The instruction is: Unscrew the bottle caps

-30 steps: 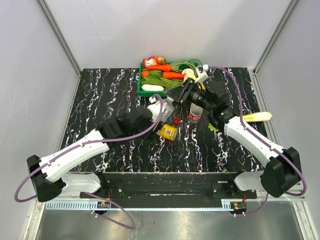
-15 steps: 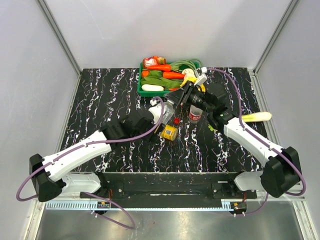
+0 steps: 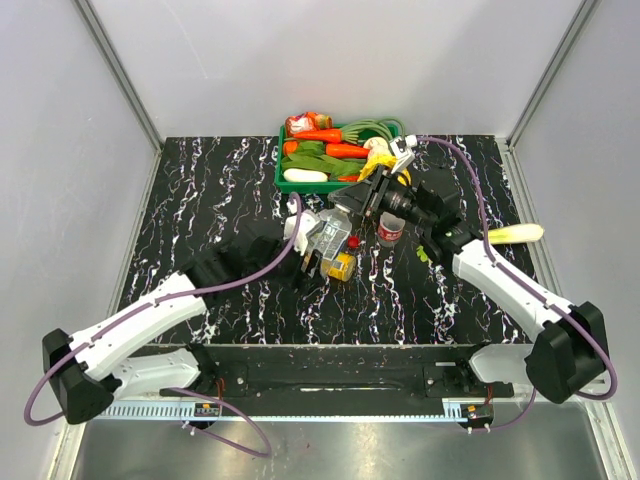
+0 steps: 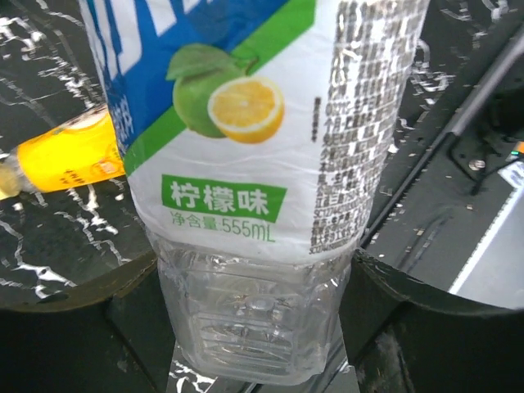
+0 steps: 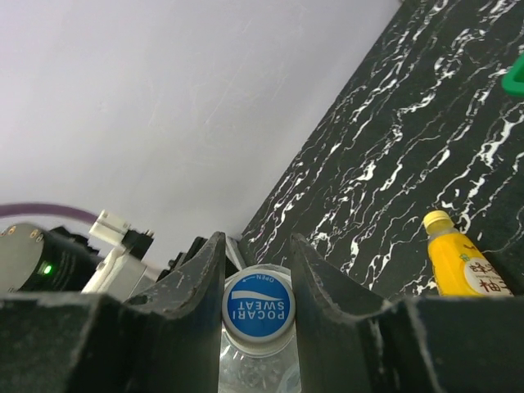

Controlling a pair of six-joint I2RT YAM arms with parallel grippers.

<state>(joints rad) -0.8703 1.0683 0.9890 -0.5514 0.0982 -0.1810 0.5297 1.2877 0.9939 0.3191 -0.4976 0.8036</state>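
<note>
At centre of the top view: clear plastic bottle with blue-and-green label (image 3: 325, 236), one item, carried tilted above the black marbled table (image 3: 200, 190). The left gripper (image 4: 255, 315) was clenched round its lower body.

Change noted: within the last second the left arm had drawn back slightly and tipped the bottle label-up. The right gripper (image 5: 258, 274) had shifted slightly back with the neck. It was clamped on the small round blue plastic cap (image 5: 258, 309), one finger on either side, with the cap seated on the bottle.

Meaning for the task: both holds were set, and twisting this cap off appeared the step in hand.

Just right of that bottle: small round red plastic cap (image 3: 353, 241), loose on the table, near the upright clear bottle with red label (image 3: 390, 231). That one was judged done.

Lower right of the right wrist view: orange-yellow juice bottle (image 5: 463, 266) on the table, yellow cap (image 5: 438, 219) on, not yet begun.
</note>
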